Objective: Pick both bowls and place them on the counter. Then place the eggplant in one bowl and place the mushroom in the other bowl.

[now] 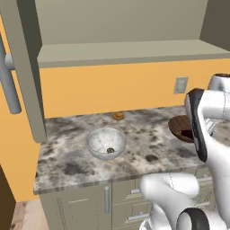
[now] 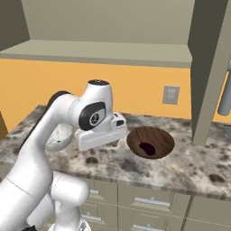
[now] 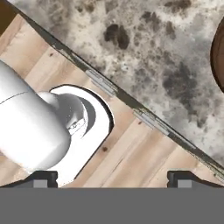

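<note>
1. Orange wall and beige shelf stand behind the counter [image 1: 148,137], a speckled grey-white marble slab with a thick edge over beige-grey drawers.
2. Marbled bowl [image 1: 106,143]: deep, round, stone-like, upright on the counter; the tiny tan mushroom [image 1: 110,150] lies at its bottom.
3. Wooden bowl [image 2: 150,142]: wide, shallow, dark brown with visible grain, right of the marbled bowl; the glossy dark eggplant [image 2: 146,148] rests inside it.
4. Gripper [image 3: 113,178]: finger tips wide apart, holding nothing, above the counter's front edge between the two bowls; the wooden bowl is the nearer.
5. Judgement: both items appear placed; little remains.
6. Small orange-brown lump [image 1: 118,116] sits behind the marbled bowl, near the wall.
</note>
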Controlling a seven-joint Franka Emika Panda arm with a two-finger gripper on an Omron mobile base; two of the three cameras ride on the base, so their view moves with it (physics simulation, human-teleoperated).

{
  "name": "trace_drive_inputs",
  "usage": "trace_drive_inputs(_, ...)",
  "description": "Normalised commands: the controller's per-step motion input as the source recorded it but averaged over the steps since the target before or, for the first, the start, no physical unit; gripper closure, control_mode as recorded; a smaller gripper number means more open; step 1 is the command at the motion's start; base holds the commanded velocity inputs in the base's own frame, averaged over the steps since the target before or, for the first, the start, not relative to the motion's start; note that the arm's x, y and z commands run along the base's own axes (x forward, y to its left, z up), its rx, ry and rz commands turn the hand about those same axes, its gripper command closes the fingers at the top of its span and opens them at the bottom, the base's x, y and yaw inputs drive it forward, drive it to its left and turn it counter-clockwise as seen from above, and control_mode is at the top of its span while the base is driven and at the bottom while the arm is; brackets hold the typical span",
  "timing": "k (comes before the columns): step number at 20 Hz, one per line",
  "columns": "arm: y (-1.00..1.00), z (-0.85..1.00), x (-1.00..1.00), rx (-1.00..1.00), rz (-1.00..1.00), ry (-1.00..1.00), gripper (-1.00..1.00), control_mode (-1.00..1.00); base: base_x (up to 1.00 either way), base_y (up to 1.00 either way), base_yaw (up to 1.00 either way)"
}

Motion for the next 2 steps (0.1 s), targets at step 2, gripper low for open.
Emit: trace_drive_inputs(2,0.67,0.47,-0.82,-0.15,-0.04,-0.12,-1.0,-1.0,0.0,0.0,0.0)
